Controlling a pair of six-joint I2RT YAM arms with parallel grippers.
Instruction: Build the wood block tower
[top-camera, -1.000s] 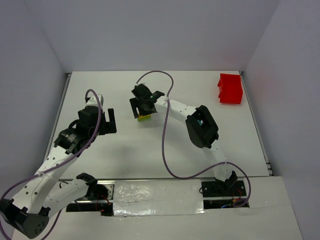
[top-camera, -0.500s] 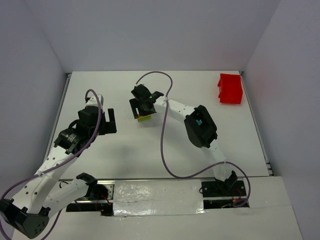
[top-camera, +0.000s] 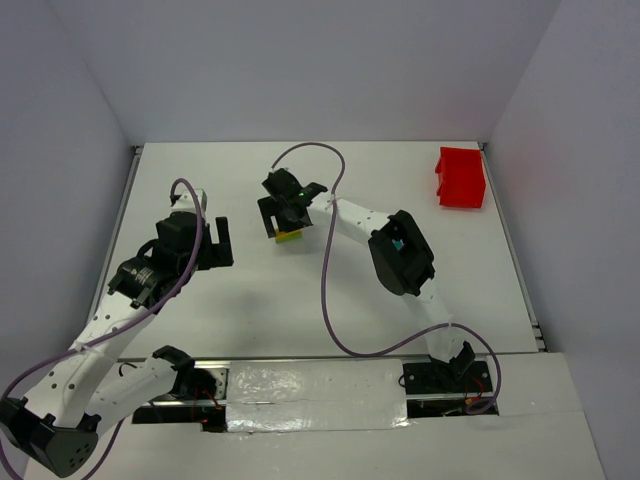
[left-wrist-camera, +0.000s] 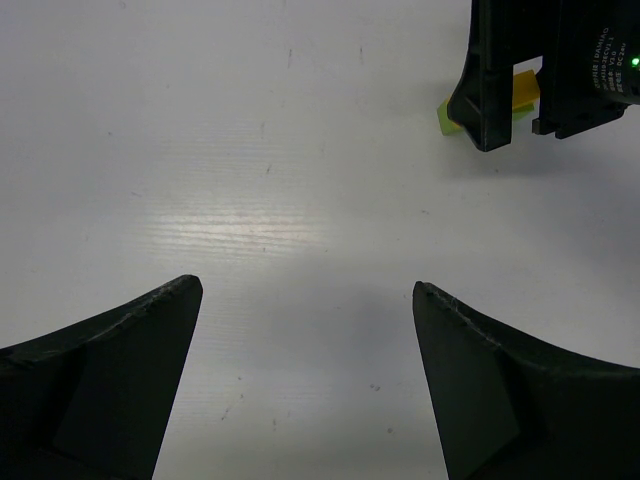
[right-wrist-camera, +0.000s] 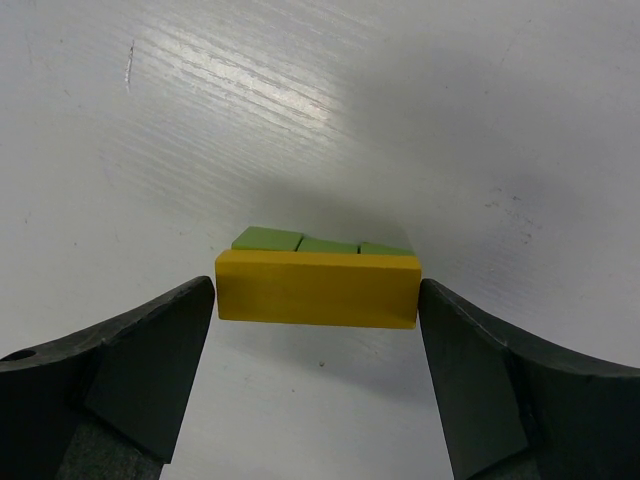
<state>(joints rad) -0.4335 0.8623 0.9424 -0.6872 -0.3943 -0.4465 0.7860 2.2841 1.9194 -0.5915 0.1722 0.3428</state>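
The wood block tower (top-camera: 289, 236) shows as a yellow bar (right-wrist-camera: 316, 290) lying across a row of green blocks (right-wrist-camera: 300, 242) on the white table. My right gripper (right-wrist-camera: 316, 285) hangs over it, open. Its fingertips (right-wrist-camera: 205, 292) stand right beside the two ends of the yellow bar, with hardly any gap. From above, the right gripper (top-camera: 288, 220) covers most of the pile. The left wrist view catches the green edge (left-wrist-camera: 447, 118) of the pile under the right gripper's black fingers (left-wrist-camera: 492, 80). My left gripper (left-wrist-camera: 308, 290) is wide open over bare table, to the pile's left (top-camera: 213, 245).
A red plastic bin (top-camera: 461, 178) stands at the back right by the table's edge. A purple cable (top-camera: 330, 250) loops from the right arm over the middle of the table. Grey walls close in the table on three sides.
The right arm's elbow has shifted very slightly. The pile and the left arm stay where they were.
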